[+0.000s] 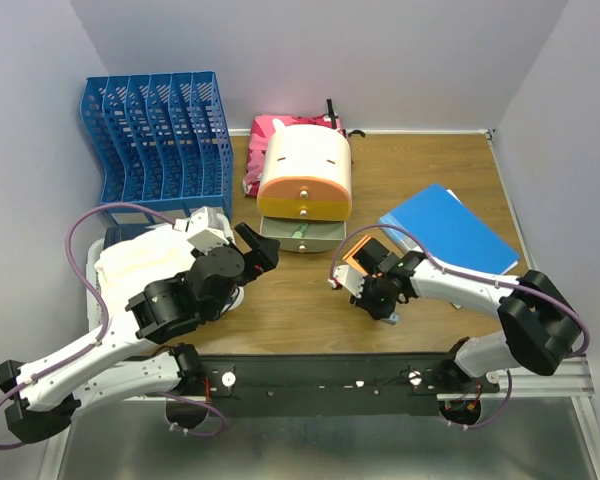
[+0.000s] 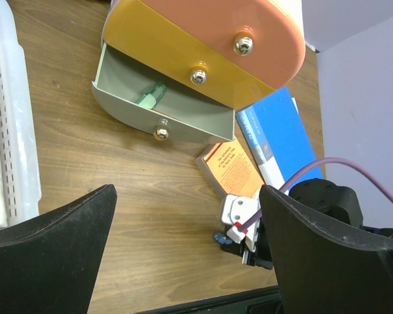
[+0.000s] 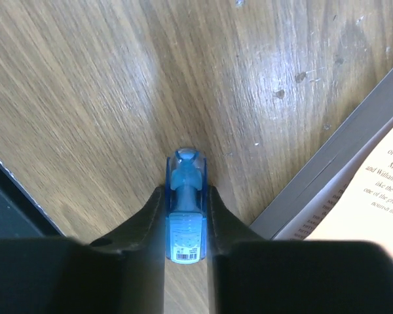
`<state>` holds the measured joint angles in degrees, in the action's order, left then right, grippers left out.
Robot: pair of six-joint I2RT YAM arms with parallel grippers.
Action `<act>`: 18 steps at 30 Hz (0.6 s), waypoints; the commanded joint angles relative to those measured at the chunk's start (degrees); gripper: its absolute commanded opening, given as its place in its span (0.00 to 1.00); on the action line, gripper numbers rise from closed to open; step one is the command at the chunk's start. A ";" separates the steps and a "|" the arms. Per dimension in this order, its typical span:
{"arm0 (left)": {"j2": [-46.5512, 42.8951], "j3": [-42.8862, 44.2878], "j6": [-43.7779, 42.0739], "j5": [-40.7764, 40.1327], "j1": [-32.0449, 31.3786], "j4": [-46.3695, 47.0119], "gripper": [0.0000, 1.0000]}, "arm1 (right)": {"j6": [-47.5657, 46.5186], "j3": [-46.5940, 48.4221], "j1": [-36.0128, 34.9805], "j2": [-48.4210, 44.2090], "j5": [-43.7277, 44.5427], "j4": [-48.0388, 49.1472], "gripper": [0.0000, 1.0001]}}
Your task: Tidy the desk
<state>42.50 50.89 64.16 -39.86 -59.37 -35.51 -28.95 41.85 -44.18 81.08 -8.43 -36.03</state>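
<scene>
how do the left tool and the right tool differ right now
The left tool stands wide open; the right tool is closed on a small blue dispenser. The left tool holds nothing and points toward the open drawer; the right tool is down near the desk, beside an orange book. Both have black fingers.

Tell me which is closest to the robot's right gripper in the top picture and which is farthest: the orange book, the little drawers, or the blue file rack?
From the right gripper, which pinches a small blue dispenser:
1. The orange book: right beside it, just behind.
2. The little drawers: farther back, toward the middle.
3. The blue file rack: back left corner, farthest.
</scene>
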 commanded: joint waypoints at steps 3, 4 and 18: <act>-0.58 -1.24 -2.64 -1.71 -0.22 2.55 0.99 | -4.17 4.90 -0.29 -0.91 -5.19 -3.78 0.05; -0.58 -1.50 -2.64 -2.06 -0.22 2.46 0.99 | -5.32 6.48 -0.38 -1.36 -6.76 -4.65 0.03; 0.21 -8.88 -0.09 -0.05 0.05 5.62 0.99 | -23.17 43.48 -0.29 9.52 -11.88 -9.51 0.01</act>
<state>41.98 44.07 62.65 -39.90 -59.37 -31.70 -46.74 78.87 -44.18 84.40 -19.99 -46.81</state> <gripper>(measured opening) 0.987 0.156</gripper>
